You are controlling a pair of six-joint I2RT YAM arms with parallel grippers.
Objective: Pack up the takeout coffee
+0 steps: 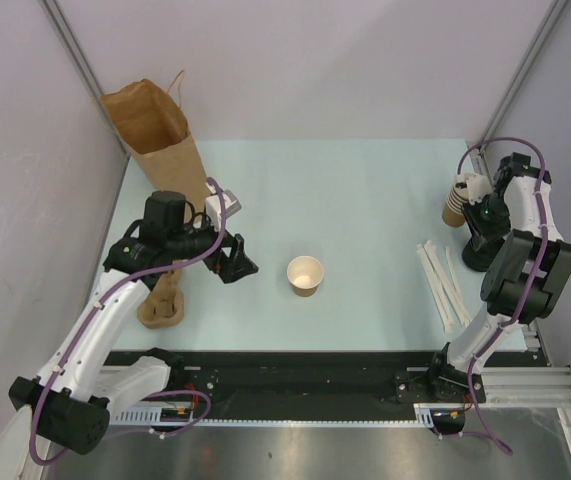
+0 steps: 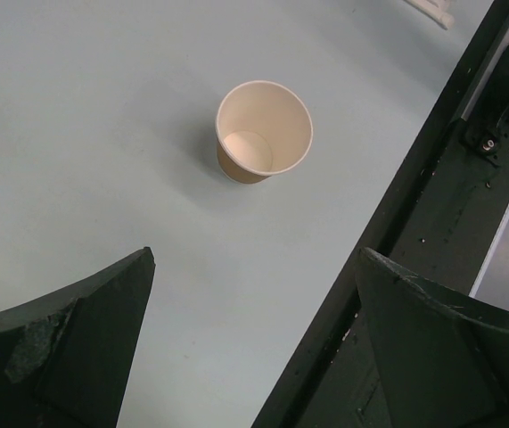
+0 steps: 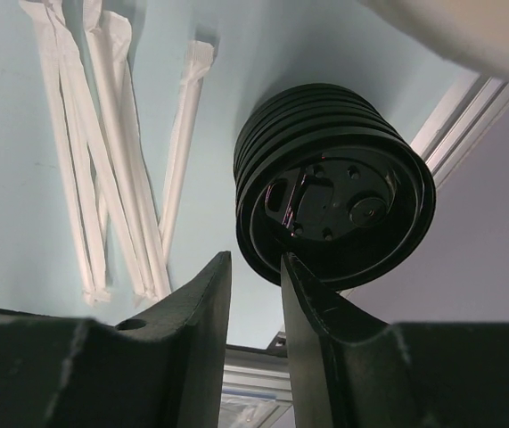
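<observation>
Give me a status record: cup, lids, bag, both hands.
cup: lidless, empty, upright, mid-table
lid stack: black, beside the straws
bag: upright, far-left corner
left hand: open, empty, short of the cup
right hand: fingers nearly together at the lid stack's rim; grip unclear

Legible text, labels, brands, numbers, signs: none can be read in any of the three views.
</observation>
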